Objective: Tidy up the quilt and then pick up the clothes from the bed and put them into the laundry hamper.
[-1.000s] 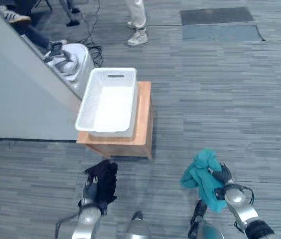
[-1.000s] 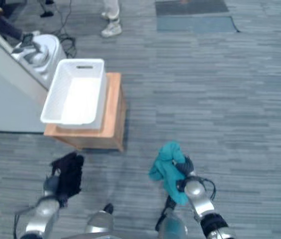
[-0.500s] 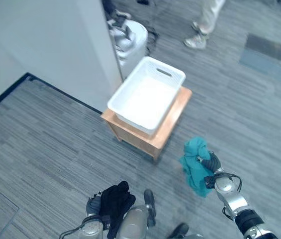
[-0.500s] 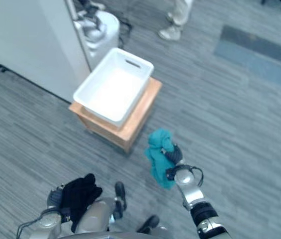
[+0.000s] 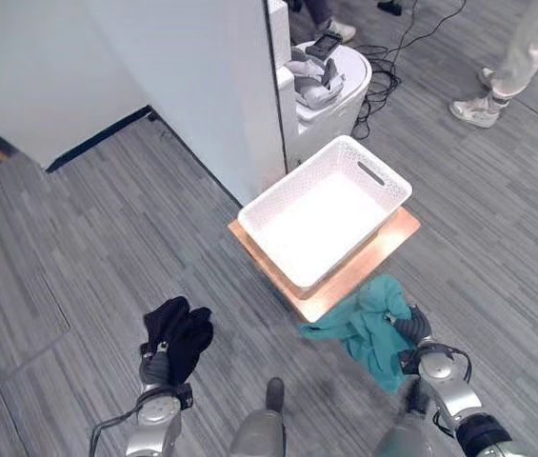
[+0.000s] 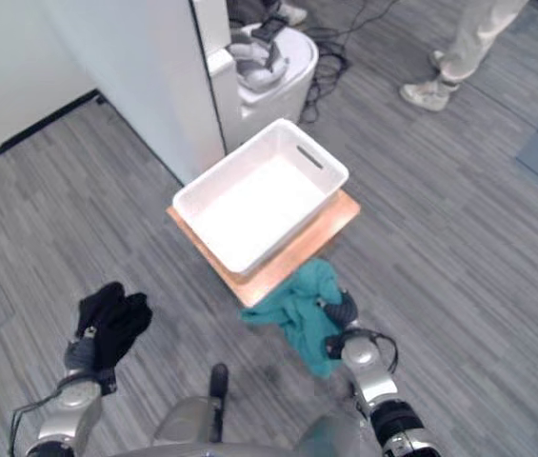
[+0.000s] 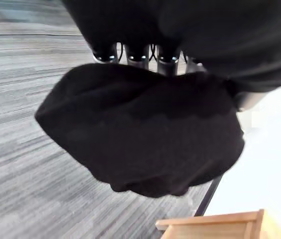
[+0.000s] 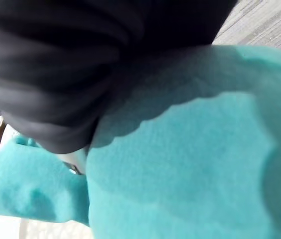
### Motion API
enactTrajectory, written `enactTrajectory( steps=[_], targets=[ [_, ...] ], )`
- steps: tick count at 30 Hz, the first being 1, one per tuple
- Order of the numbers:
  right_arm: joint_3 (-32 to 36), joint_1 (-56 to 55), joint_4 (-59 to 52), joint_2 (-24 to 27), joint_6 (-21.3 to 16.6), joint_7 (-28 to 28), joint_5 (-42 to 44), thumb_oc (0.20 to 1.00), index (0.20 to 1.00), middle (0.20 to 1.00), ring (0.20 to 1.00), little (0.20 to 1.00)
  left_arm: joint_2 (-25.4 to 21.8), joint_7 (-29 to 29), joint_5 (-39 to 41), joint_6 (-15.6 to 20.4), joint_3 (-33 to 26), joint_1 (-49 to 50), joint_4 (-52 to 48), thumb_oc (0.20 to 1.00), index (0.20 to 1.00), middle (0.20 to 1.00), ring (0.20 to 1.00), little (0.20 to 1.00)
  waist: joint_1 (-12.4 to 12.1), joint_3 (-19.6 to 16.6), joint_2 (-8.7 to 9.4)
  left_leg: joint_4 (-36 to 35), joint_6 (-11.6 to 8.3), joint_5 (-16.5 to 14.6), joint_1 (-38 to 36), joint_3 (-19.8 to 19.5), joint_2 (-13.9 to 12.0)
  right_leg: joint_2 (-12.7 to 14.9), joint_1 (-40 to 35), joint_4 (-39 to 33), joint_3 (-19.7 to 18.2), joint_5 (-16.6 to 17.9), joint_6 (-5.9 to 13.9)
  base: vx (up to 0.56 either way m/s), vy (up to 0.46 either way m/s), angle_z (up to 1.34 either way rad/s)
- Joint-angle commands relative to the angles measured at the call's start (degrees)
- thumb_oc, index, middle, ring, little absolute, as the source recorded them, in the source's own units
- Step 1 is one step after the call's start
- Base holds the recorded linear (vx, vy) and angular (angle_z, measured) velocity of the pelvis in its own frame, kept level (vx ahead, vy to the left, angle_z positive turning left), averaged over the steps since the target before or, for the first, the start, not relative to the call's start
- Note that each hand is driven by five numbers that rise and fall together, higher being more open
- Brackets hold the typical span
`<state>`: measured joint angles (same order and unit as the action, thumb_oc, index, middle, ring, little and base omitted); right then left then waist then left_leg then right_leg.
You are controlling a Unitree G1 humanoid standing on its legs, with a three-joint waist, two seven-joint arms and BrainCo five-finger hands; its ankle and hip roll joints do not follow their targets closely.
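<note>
A white laundry hamper stands empty on a low wooden stand ahead of me. My right hand is shut on a teal garment that hangs just in front of the stand's near corner; the same teal cloth shows up close in the right wrist view. My left hand is shut on a bunched black garment, held low at the left, well short of the hamper. The black cloth covers most of that hand's fingers in the left wrist view.
A white partition wall runs behind and left of the hamper. A round white bin with grey items stands beyond it. A person's legs and shoes are at the far right. Grey plank floor lies all around.
The camera has swung round, so the hamper now lies closer and straight ahead. The teal garment has come up next to the stand's corner. Both hands keep their hold.
</note>
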<state>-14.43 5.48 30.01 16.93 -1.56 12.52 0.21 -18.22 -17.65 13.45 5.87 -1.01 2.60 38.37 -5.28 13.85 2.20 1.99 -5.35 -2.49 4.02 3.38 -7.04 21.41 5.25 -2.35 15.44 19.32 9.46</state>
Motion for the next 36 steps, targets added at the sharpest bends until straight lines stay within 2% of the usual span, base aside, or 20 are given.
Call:
enactTrajectory(
  steps=[1,2,3,4,5,6,7,9,11,13,14,17,19,20,21,23,25,27,30,36],
  targets=[
    [-1.0,8.8,-9.5,2.8,-4.8,-0.5,-0.5,0.2,0.2,0.2,0.2,0.2,-1.7,-1.2,2.8,4.5,-0.4,2.1,-2.6,0.2,0.2,0.2,0.2,0.2,-1.1,1.8,-0.8,-6.6,-6.1,12.1,-2.2,4.2,-17.6,-4.4,-1.3,4.2,0.2,-19.6,4.87,0.26,-0.243,0.13],
    [-1.0,8.8,-9.5,2.8,-4.8,-0.5,-0.5,0.2,0.2,0.2,0.2,0.2,-1.6,-1.2,2.8,4.5,-0.4,2.1,-2.6,0.2,0.2,0.2,0.2,0.2,-1.0,1.8,-0.85,-6.6,-6.1,12.2,-2.0,4.1,-17.7,-4.5,-1.2,4.0,0.3,-19.5,4.84,0.25,-0.291,-0.42],
    [-2.7,10.4,-10.9,5.2,-4.6,-0.7,-1.5,0.2,0.2,0.2,0.2,0.2,-0.1,-0.7,4.1,4.5,-0.1,2.1,-2.9,0.2,0.2,0.2,0.2,0.2,-0.7,2.0,-0.56,-3.0,-3.51,11.7,-0.7,10.0,-16.2,-5.7,-4.2,1.6,3.6,-20.4,2.94,0.14,-0.212,-0.21],
    [-2.7,10.4,-10.9,5.2,-4.6,-0.7,-1.5,0.2,0.2,0.2,0.2,0.2,-0.1,-0.7,4.1,4.5,-0.1,2.1,-2.9,0.2,0.2,0.2,0.2,0.2,-0.7,2.0,-0.53,-2.9,-3.48,11.6,-0.7,10.0,-16.2,-5.6,-4.2,1.6,3.6,-20.3,2.97,0.19,-0.326,0.08],
    [-3.7,11.1,-11.4,5.9,-4.3,-1.1,-2.3,0.2,0.2,0.2,0.2,0.2,0.0,0.0,3.3,4.3,0.4,2.6,-3.5,0.2,0.2,0.2,0.2,0.2,-1.3,2.2,-0.22,0.0,-2.46,7.6,0.0,10.2,-12.4,-6.4,-5.9,-0.6,4.8,-20.0,2.3,0.16,-0.313,0.56],
    [-4.2,11.7,-13.5,6.4,-4.5,-1.7,-2.7,0.2,0.2,0.2,0.2,0.2,0.0,1.4,0.6,4.0,2.0,3.1,-4.6,0.2,0.2,0.2,0.2,0.2,-2.4,2.3,0.36,5.2,-0.15,-2.1,3.9,9.3,-3.3,-7.0,-7.5,-2.4,5.9,-19.9,1.82,0.19,-0.37,0.64],
    [-3.7,11.8,-14.5,7.0,-4.7,-1.7,-3.1,0.2,0.2,0.2,0.2,0.2,0.2,2.1,-0.3,3.5,2.5,3.5,-5.2,0.2,0.2,0.2,0.2,0.2,-2.3,1.8,0.18,6.6,1.07,-3.7,5.4,12.6,-0.5,-7.7,-7.3,-2.3,6.7,-20.0,1.73,0.18,-0.292,0.53],
    [-2.1,12.8,-17.4,8.4,-4.8,-1.1,-3.3,0.2,0.2,0.2,0.2,0.2,0.2,3.9,-1.0,2.5,2.7,5.6,-7.8,0.2,0.2,0.2,0.2,0.2,-1.8,-0.3,-1.11,-1.3,3.59,-2.4,1.4,21.5,2.4,-11.5,-7.8,-2.3,7.7,-21.4,1.88,0.16,-0.1,0.81],
    [-1.8,13.1,-17.9,7.9,-4.8,-0.7,-3.5,0.2,0.2,0.2,0.2,0.2,0.1,3.8,-1.0,2.2,2.8,5.8,-7.9,0.2,0.2,0.2,0.2,0.2,-2.0,-0.2,-0.77,-1.9,4.07,-1.5,1.1,20.0,3.5,-11.8,-8.8,-1.6,8.4,-21.6,1.36,0.18,-0.074,1.01],
    [-0.6,14.0,-18.4,7.3,-5.4,-0.4,-4.0,0.2,0.2,0.2,0.2,0.2,-0.7,4.4,-0.8,1.5,2.6,6.4,-8.1,0.2,0.2,0.2,0.2,0.2,-2.1,0.7,0.43,-5.8,5.04,-1.6,-1.9,17.8,3.7,-10.8,-5.4,13.1,10.2,-21.4,4.32,0.16,-0.107,0.82],
    [-0.6,14.1,-18.4,7.3,-5.4,-0.4,-4.0,0.2,0.2,0.2,0.2,0.2,-0.7,4.4,-0.8,1.4,2.6,6.4,-8.1,0.2,0.2,0.2,0.2,0.2,-2.0,0.8,0.52,-5.9,5.15,-1.5,-2.0,17.7,3.9,-10.6,-5.3,13.6,10.2,-21.7,4.49,0.05,-0.061,0.86],
    [0.5,16.8,-18.9,7.7,-5.4,0.6,-4.4,0.2,0.2,0.2,0.2,0.2,-1.8,3.1,-1.1,1.4,2.6,6.0,-7.4,0.2,0.2,0.2,0.2,0.2,-0.3,2.3,-0.87,-7.0,4.82,-0.7,-3.4,15.3,1.2,-11.4,4.0,27.0,5.9,-16.4,5.54,0.01,-0.128,0.67],
    [1.8,18.6,-19.8,9.7,-5.4,1.6,-4.0,0.2,0.2,0.2,0.2,0.2,-2.1,3.1,-0.5,1.7,2.6,5.9,-7.2,0.2,0.2,0.2,0.2,0.2,0.0,2.9,-2.12,-7.0,3.7,0.3,-3.8,12.7,0.5,-9.1,4.0,24.0,6.1,-17.6,5.54,0.24,-0.155,0.83],
    [3.0,20.1,-21.9,11.9,-5.6,3.0,-4.1,0.2,0.2,0.2,0.2,0.2,-2.6,3.1,-0.1,2.1,2.6,6.1,-7.2,0.2,0.2,0.2,0.2,0.2,-0.2,2.9,-2.44,-7.0,3.01,0.1,-3.5,9.7,0.3,-5.4,2.2,16.9,4.6,-19.3,4.24,0.39,-0.183,1.11],
    [3.3,20.7,-22.7,12.6,-5.5,3.3,-4.1,0.2,0.2,0.2,0.2,0.2,-2.8,3.1,0.1,2.2,2.5,6.2,-7.4,0.2,0.2,0.2,0.2,0.2,-0.2,2.8,-2.37,-7.0,2.57,0.0,-3.5,8.4,0.3,-4.5,1.6,12.4,2.5,-18.9,3.21,0.39,-0.294,1.17],
    [3.6,21.7,-24.4,14.9,-5.8,4.2,-4.9,0.2,0.2,0.2,0.2,0.2,-4.0,2.4,-0.3,2.1,2.6,5.3,-6.9,0.2,0.2,0.2,0.2,0.2,-0.3,2.9,-1.39,-7.0,1.92,-0.9,-4.0,5.7,0.1,-3.2,0.6,6.0,-2.7,-17.3,2.85,0.28,-0.313,0.73],
    [3.9,23.1,-27.0,15.6,-5.7,3.8,-4.6,0.2,0.2,0.2,0.2,0.2,-5.0,3.0,-0.6,2.2,2.0,5.7,-6.6,0.2,0.2,0.2,0.2,0.2,-1.2,2.3,0.86,-7.0,1.36,-1.3,-5.4,5.1,1.0,-2.7,-1.3,3.8,-2.7,-16.7,3.4,0.31,-0.325,0.91],
    [1.8,27.7,-27.8,16.1,-6.0,4.0,-4.6,0.2,0.2,0.2,0.2,0.2,-4.9,2.2,-0.8,2.2,1.1,5.4,-6.1,0.2,0.2,0.2,0.2,0.2,-1.9,2.0,1.66,-7.0,0.37,-0.4,-5.0,4.5,0.3,-3.3,-2.4,1.6,-0.8,-14.6,4.43,0.24,-0.336,0.82],
    [-2.1,33.8,-28.4,18.5,-6.3,2.9,-5.5,0.2,0.2,0.2,0.2,0.2,-4.1,2.9,-0.3,2.9,1.4,6.4,-6.9,0.2,0.2,0.2,0.2,0.2,-2.3,1.2,0.54,-7.0,-1.6,1.2,-2.9,3.2,-1.6,-5.3,-3.9,-2.0,0.9,-15.0,3.6,0.17,-0.147,0.17],
    [-8.4,42.9,-22.4,20.3,-6.0,2.2,-5.3,0.2,0.2,0.2,0.2,0.2,-4.3,3.4,0.9,4.7,3.6,6.1,-8.4,0.2,0.2,0.2,0.2,0.2,-3.3,2.6,-1.32,-7.0,-3.42,3.4,1.1,1.9,-2.9,-7.1,-1.9,-2.6,2.2,-16.4,2.6,0.1,-0.091,0.03]
  ],
)
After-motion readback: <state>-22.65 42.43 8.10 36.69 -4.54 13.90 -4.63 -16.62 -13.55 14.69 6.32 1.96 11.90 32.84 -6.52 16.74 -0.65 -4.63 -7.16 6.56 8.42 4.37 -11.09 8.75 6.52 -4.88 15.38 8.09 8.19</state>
